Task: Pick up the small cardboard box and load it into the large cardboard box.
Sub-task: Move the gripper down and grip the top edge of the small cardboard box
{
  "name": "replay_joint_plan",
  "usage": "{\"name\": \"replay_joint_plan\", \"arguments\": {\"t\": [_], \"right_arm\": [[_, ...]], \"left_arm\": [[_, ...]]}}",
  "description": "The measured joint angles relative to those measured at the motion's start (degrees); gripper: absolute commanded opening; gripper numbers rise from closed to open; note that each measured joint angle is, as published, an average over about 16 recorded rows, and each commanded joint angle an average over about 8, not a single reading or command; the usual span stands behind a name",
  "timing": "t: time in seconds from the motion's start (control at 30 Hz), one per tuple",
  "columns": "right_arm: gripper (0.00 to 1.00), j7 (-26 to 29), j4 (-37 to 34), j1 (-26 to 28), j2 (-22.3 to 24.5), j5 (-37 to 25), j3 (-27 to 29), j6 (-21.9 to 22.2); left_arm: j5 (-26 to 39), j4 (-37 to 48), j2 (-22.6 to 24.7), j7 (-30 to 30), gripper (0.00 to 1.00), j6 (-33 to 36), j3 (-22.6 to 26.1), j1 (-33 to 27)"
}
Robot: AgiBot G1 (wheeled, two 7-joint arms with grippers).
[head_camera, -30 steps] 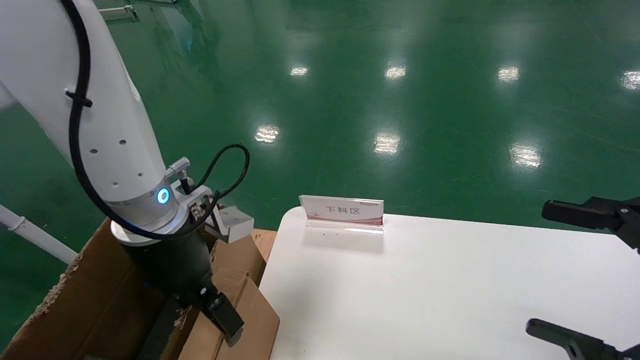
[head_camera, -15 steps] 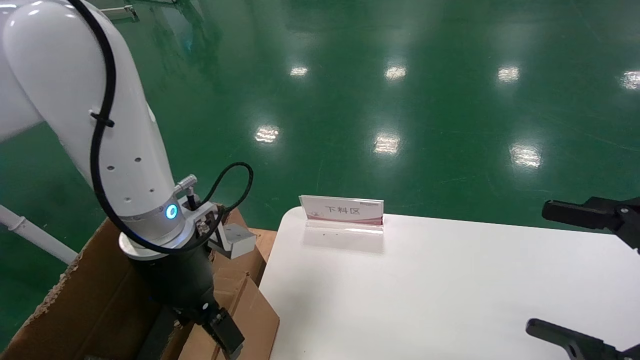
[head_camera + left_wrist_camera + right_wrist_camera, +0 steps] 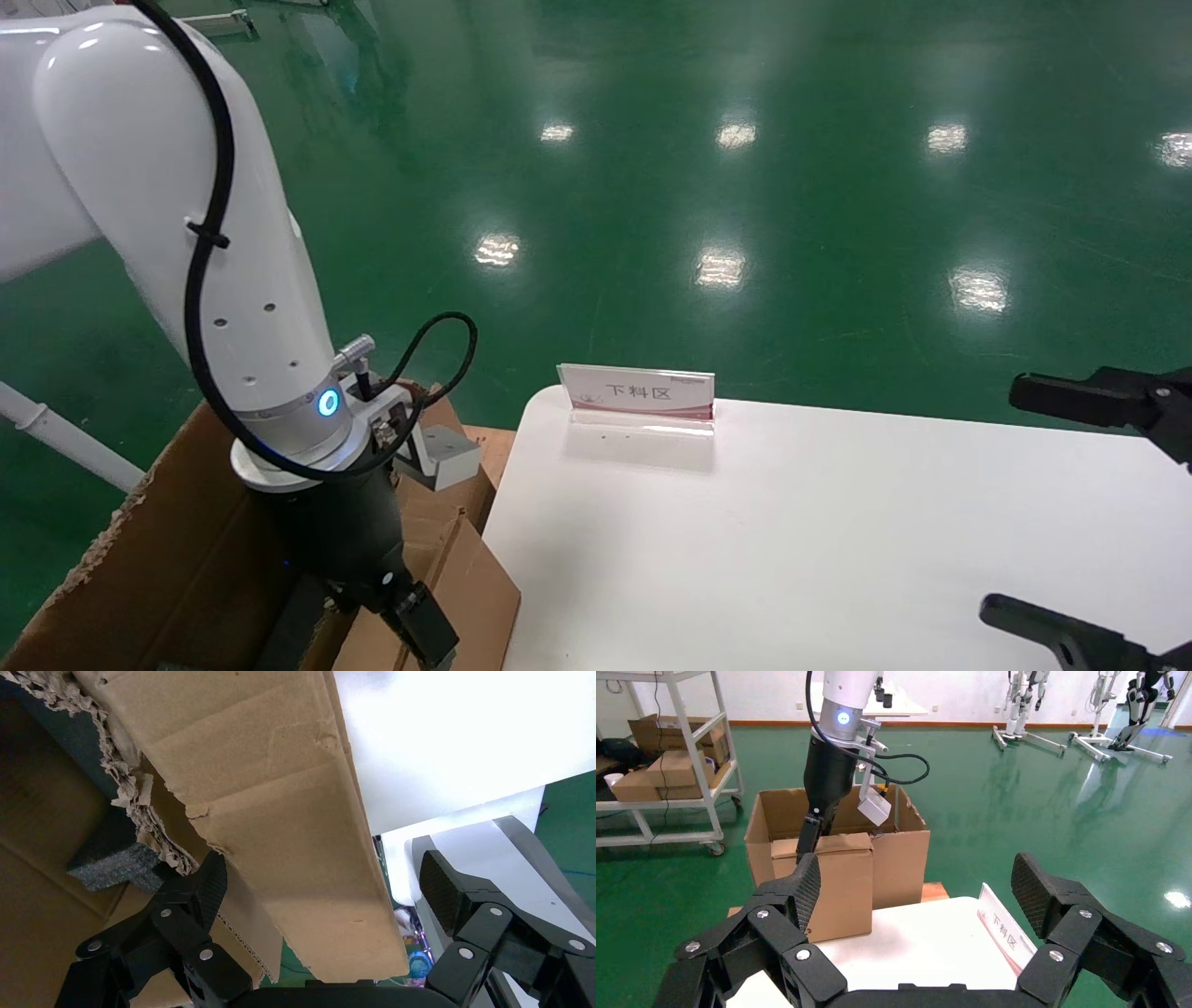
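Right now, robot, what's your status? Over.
Left gripper open, straddling a cardboard panel. Right gripper open, parked over table. Small cardboard box upright against large cardboard box, not gripped. Nothing seen blocking.

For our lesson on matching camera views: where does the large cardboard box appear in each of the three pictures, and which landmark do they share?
Head view: large cardboard box at lower left, beside the white table, left gripper over it.
Left wrist view: its ragged wall fills the left side.
Right wrist view: left of centre, beyond the table; right gripper idle in front.
Shared landmark: the white table.
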Motion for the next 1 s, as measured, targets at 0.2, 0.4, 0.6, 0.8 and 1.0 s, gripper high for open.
{"name": "replay_joint_plan", "arguments": {"t": [0.2,0.4,0.6,0.8,1.0], "right_arm": [[0.0,0.0,-0.01,0.0,0.0,0.0,0.0,0.01],[0.0,0.0,-0.01,-0.01,0.01,0.01,0.01,0.01],[0.0,0.0,-0.01,-0.01,0.01,0.01,0.01,0.01],[0.55,0.0,-0.01,-0.01,0.01,0.01,0.01,0.01],[1.0,0.0,-0.01,-0.01,0.01,0.01,0.01,0.01]], "left_arm": [[-0.01,0.02,0.02,0.03,0.0,-0.02,-0.01,0.06],[-0.02,0.02,0.02,0.04,0.0,-0.03,-0.03,0.08],[-0.03,0.04,0.02,0.05,0.0,-0.05,-0.02,0.1],[-0.03,0.05,0.03,0.05,0.0,-0.05,-0.01,0.1],[-0.03,0.06,0.03,0.05,0.0,-0.06,0.0,0.1]]}}
